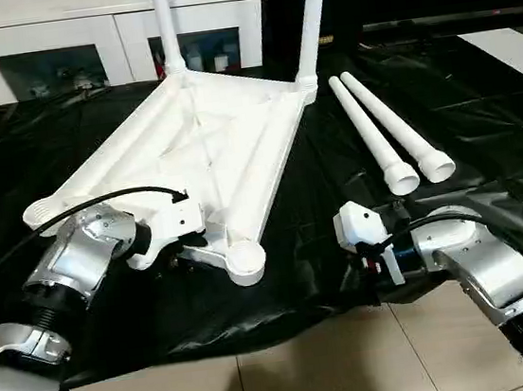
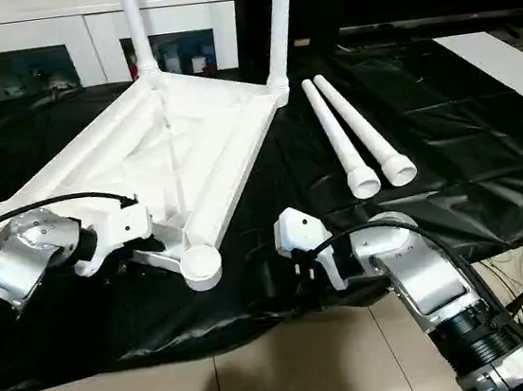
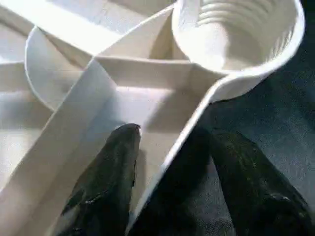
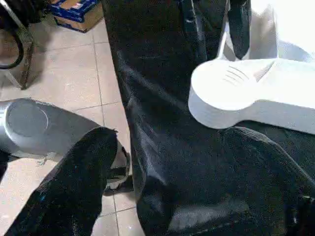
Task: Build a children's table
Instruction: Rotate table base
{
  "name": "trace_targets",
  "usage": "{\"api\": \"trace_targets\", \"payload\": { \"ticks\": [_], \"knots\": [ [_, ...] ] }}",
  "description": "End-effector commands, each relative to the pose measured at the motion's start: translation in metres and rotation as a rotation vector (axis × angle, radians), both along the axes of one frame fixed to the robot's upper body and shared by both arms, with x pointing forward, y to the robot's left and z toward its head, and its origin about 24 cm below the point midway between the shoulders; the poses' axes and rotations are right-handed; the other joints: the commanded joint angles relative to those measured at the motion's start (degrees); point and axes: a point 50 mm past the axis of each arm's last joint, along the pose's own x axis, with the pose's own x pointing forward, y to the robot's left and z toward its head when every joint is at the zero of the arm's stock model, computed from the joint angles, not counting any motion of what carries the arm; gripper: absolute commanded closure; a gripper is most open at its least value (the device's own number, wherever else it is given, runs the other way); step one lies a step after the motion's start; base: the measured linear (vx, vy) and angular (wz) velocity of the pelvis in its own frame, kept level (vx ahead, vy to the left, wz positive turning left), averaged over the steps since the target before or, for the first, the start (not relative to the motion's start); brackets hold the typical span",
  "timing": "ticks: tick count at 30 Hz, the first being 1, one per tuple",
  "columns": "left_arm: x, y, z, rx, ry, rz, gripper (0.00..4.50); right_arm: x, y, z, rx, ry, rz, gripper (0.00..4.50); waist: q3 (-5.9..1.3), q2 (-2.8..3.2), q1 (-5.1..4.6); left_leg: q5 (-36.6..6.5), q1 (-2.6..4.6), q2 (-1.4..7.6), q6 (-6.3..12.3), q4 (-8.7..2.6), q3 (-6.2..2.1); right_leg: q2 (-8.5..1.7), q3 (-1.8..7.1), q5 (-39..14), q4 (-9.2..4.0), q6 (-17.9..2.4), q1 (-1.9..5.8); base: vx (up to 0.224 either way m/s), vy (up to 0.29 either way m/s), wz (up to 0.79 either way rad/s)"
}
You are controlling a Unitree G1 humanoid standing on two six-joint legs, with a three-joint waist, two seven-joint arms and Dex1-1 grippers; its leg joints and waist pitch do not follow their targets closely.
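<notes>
The big black-sheeted table (image 1: pixel 483 130) carries everything here, and across its middle lies the children's table top (image 1: pixel 208 145), flipped ribbed side up, running from the near edge toward the far edge. Two legs (image 1: pixel 314 17) already stand upright in the far corner sockets, in front of the white cabinet (image 1: pixel 52 40) behind. The other two legs (image 1: pixel 387 132) lie side by side on the sheet just right of the top, wide ends toward the near edge.

So we're halfway: two in, two to go. At the near edge, the empty corner socket (image 1: pixel 246 259) sits waiting, and the other near corner (image 1: pixel 42 211) is free too.

Now the arms. The left gripper (image 3: pixel 170 182) is right on the top's near rim beside that socket: one finger (image 3: pixel 106 182) lies inside the rib channel, the other outside on the sheet, straddling the rim wall with gaps visible, so not yet clamped. The right gripper (image 4: pixel 162 196) hovers at the near edge with its fingers spread wide and nothing between them, facing the socket.

My read: the left is steadying the top, and next the right needs to reach over to a loose leg, lift it and stand it in the near socket.
</notes>
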Motion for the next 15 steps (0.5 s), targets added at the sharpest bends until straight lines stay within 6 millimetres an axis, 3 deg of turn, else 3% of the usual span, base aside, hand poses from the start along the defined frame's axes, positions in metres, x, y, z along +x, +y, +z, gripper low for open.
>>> {"api": "trace_targets", "payload": {
  "ticks": [1,3,8,9,12,15],
  "knots": [
    [0.0,0.0,0.002,-0.011,0.022,0.004,2.18,0.001,0.0,0.002,-0.011,-0.018,-0.003,0.65,-3.85,0.84,0.18,-13.7,1.5,1.05,-0.36,-4.05,-0.57,-2.22,1.51,-3.9,-3.11,-14.3,2.72,0.0,0.0,0.0],
    [0.0,-0.001,0.001,-0.015,0.041,0.046,2.58,0.001,0.0,0.001,-0.016,-0.018,-0.006,0.65,-3.82,0.96,0.13,-13.8,1.53,1.07,-0.4,-4.07,-0.54,-2.18,1.52,-3.8,-3.06,-14.4,2.68,0.0,0.0,0.0],
    [0.003,0.0,-0.005,-0.014,0.038,0.159,2.71,0.001,0.0,0.0,-0.022,-0.021,-0.014,0.65,-3.79,0.98,0.19,-14.0,1.55,1.03,-0.24,-4.02,-0.53,-2.15,1.53,-3.9,-3.2,-14.7,2.71,0.0,0.0,0.0],
    [0.004,0.001,-0.008,-0.014,0.032,0.205,2.91,0.002,0.0,-0.001,-0.023,-0.022,-0.018,0.65,-3.76,1.0,0.17,-14.4,1.5,1.03,-0.31,-4.07,-0.57,-2.16,1.53,-4.6,-3.23,-14.5,2.76,0.0,0.0,0.0],
    [0.008,0.009,-0.016,-0.001,0.0,0.381,2.95,0.002,0.001,-0.002,-0.027,-0.025,-0.029,0.65,-3.56,0.96,0.05,-16.0,1.51,1.03,-0.53,-4.17,-0.61,-2.19,1.54,-7.7,-3.65,-13.8,2.7,0.0,0.0,0.0],
    [0.006,0.012,-0.021,-0.002,-0.007,0.48,3.07,0.003,0.002,-0.003,-0.029,-0.027,-0.036,0.65,-3.25,0.72,-0.44,-17.7,0.84,0.8,-1.24,-4.59,-1.05,-2.36,1.32,-13.8,-4.02,-11.5,3.32,0.0,0.0,0.0]
  ]
}}
